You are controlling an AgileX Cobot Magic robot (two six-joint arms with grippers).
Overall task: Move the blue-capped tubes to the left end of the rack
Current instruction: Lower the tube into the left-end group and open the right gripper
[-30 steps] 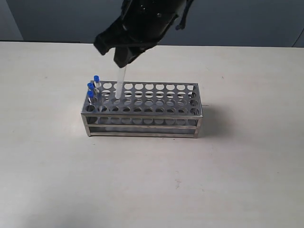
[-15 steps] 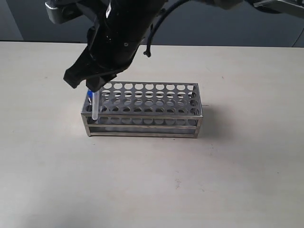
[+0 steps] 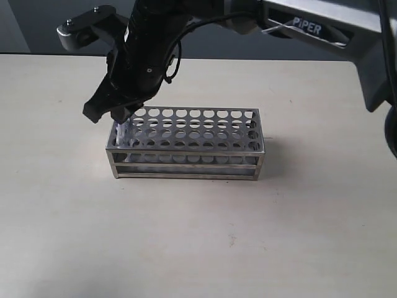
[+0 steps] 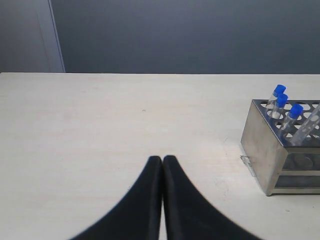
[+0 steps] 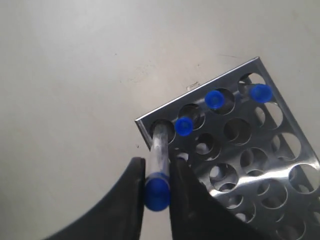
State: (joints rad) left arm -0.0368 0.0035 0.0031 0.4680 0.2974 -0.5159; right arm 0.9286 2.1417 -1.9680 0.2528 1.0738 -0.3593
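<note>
Blue-capped tube lower, in right claw

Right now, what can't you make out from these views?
- Exterior view: the right gripper covers the rack's left end, so the seated tubes cannot be counted there.
- Left wrist view: the picture's edge cuts off most of the rack and the held tube's cap.
- Right wrist view: seen from above, how deep the held tube sits in its hole cannot be told.
</note>
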